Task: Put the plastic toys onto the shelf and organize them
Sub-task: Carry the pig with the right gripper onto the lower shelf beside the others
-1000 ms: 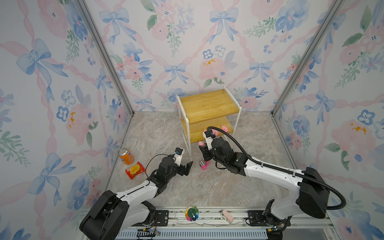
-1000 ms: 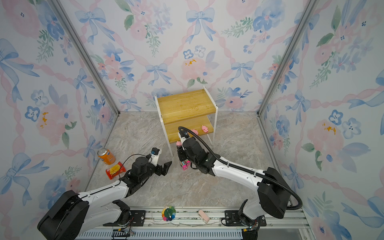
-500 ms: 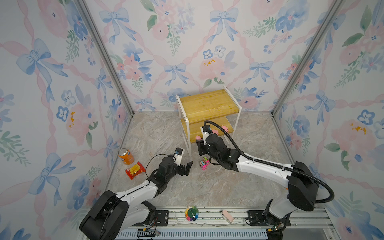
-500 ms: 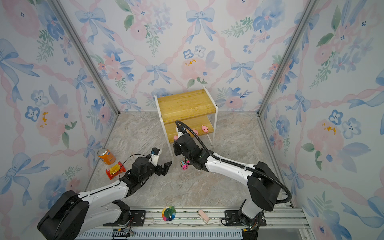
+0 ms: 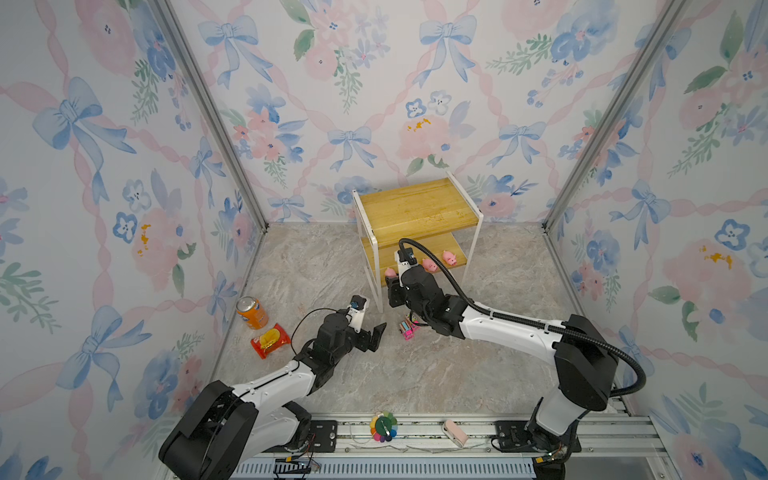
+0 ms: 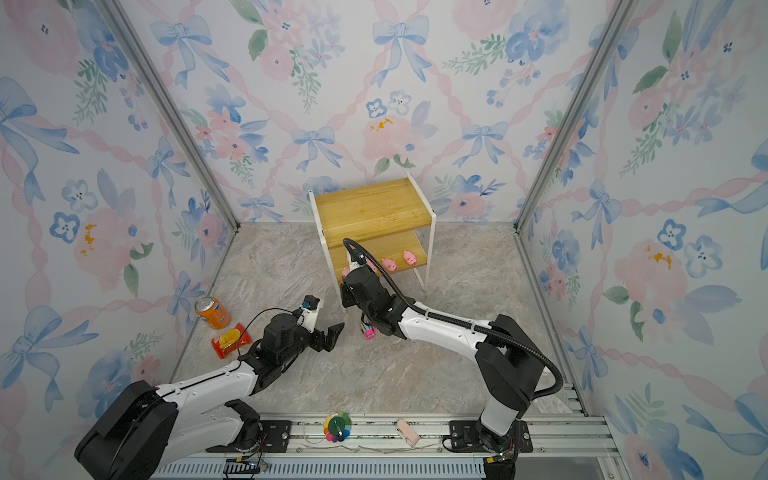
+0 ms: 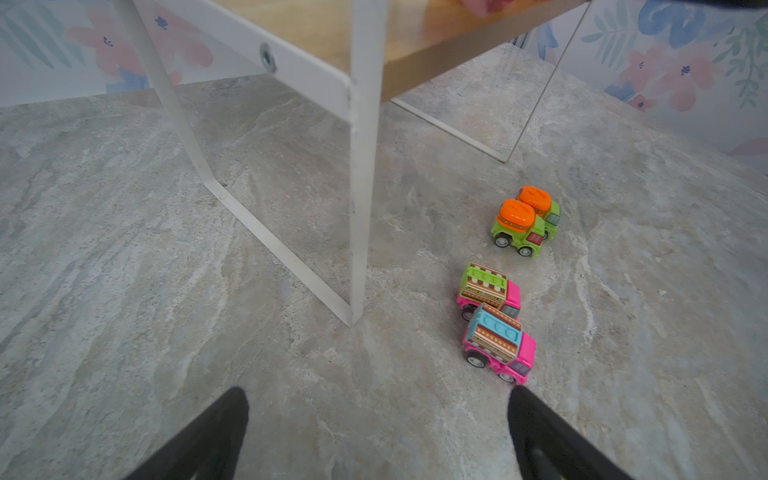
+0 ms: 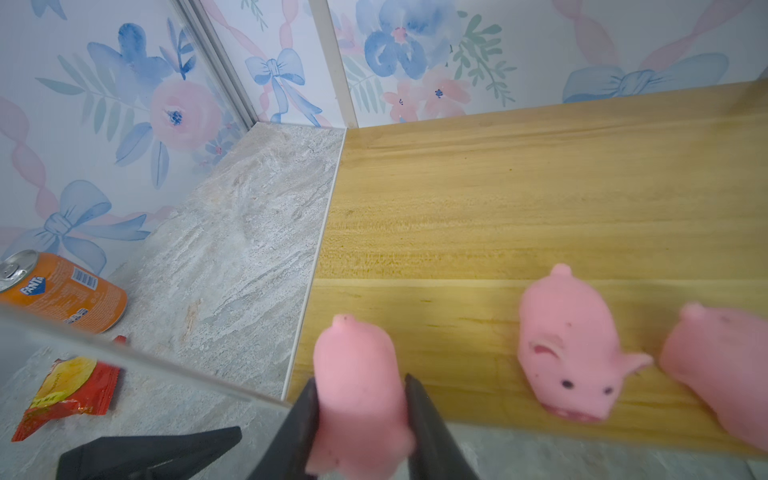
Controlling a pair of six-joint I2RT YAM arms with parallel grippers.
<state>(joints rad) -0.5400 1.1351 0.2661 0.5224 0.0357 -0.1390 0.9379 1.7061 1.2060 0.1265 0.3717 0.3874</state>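
We pinch a pink pig [image 8: 353,353] in our right gripper [image 8: 360,379] at the lower-board corner of the shelf [image 8: 498,199], a second pig [image 8: 569,349] just beside, our left gripper [image 7: 377,392] spread wide, holding nothing.

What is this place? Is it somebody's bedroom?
Probably not a real bedroom: it looks like a small robot practice booth. The flowery walls are flat panels held by metal posts, two robot arms sit on a rail at the front, and a little shelf holds pink toy pigs.

upper board [image 5: 415,205] free, pigs [image 5: 429,264] line lower edge
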